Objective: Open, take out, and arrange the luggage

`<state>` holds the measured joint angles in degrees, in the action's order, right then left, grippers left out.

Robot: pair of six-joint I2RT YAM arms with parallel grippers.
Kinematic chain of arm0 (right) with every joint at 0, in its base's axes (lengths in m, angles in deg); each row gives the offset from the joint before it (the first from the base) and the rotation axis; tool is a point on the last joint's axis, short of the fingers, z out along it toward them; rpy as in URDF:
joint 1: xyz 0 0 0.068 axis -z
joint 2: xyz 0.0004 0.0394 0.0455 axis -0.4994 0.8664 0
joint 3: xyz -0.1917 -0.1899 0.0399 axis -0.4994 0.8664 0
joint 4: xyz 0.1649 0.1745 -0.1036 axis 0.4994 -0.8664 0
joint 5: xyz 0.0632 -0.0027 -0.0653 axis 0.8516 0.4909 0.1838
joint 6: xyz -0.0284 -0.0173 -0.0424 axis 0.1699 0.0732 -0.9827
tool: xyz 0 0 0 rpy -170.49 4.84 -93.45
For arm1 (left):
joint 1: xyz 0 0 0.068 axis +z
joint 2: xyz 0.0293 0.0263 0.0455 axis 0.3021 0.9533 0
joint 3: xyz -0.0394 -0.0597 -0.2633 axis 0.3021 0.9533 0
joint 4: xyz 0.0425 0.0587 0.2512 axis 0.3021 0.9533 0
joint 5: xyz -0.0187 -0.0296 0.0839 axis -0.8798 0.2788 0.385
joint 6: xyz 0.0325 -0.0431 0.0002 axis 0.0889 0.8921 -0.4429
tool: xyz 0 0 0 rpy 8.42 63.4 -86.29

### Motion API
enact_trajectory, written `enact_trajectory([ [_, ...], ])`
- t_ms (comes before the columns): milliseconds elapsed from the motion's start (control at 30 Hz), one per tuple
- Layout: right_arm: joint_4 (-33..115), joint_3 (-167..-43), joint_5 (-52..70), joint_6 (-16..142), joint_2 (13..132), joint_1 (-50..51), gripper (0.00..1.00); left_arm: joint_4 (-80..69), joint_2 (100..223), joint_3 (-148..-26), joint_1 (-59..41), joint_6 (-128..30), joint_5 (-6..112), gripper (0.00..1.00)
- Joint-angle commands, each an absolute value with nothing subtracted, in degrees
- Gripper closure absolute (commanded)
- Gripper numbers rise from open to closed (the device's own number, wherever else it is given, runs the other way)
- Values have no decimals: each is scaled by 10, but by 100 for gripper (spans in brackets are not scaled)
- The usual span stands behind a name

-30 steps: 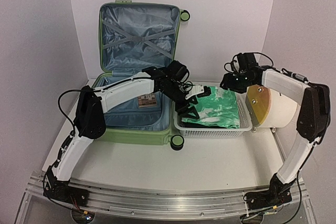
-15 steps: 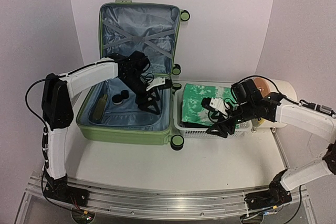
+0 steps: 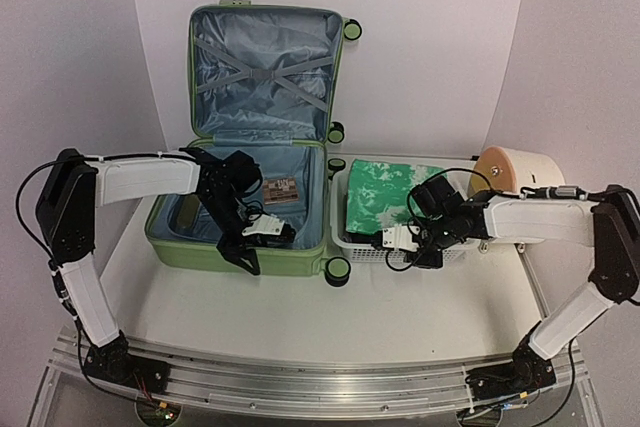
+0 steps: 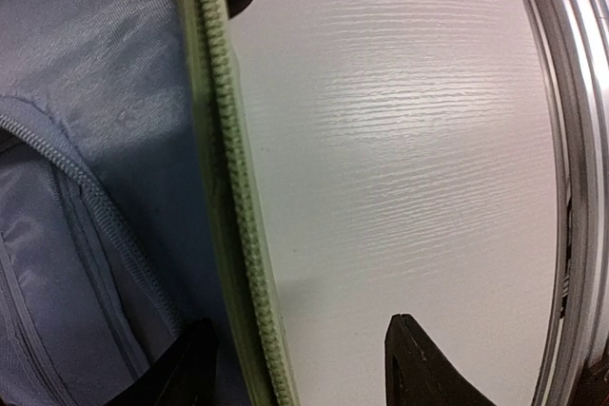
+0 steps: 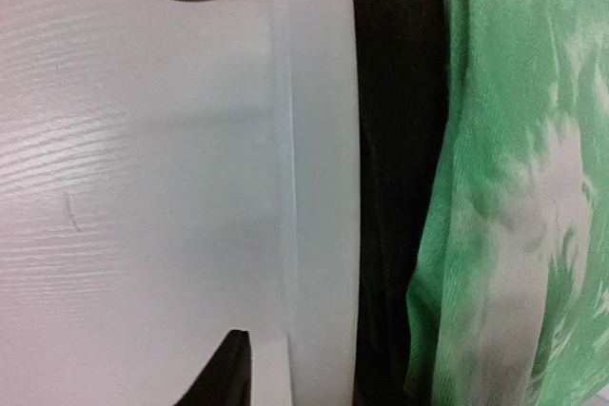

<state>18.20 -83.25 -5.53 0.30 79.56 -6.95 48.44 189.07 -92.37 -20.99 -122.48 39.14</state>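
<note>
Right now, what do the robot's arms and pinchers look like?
Both arms are long white tubes with chunky black joints. The left arm and right arm each trail thin black cables. The left gripper and right gripper have black fingers.

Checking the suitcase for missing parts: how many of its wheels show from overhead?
4 wheels, all on the right side of the luggage: one at the raised lid's top corner, two by the hinge, one at the near corner beside the basket. None seems hidden.
</note>
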Motion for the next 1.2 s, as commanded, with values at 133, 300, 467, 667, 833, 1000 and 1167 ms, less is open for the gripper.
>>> enact_trajectory([
  [133,221,-934,-96,-72,885,-33,90,439,1868,-892,-179,-1232,439,74],
  [300,221,-963,-86,-91,900,-25,100,436,1860,-872,-164,-1227,437,83],
  [467,232,-978,-136,-76,904,-25,100,430,1857,-863,-160,-1221,433,82],
  [667,320,-984,-174,-97,893,-3,100,420,1864,-865,-158,-1219,431,82],
  [833,352,-1024,-164,-151,911,16,100,417,1866,-864,-158,-1218,428,82],
  [1000,364,-1065,-161,-193,935,37,100,417,1866,-864,-158,-1218,426,82],
  [1167,379,-1110,-143,-223,964,64,100,416,1871,-868,-158,-1220,428,82],
])
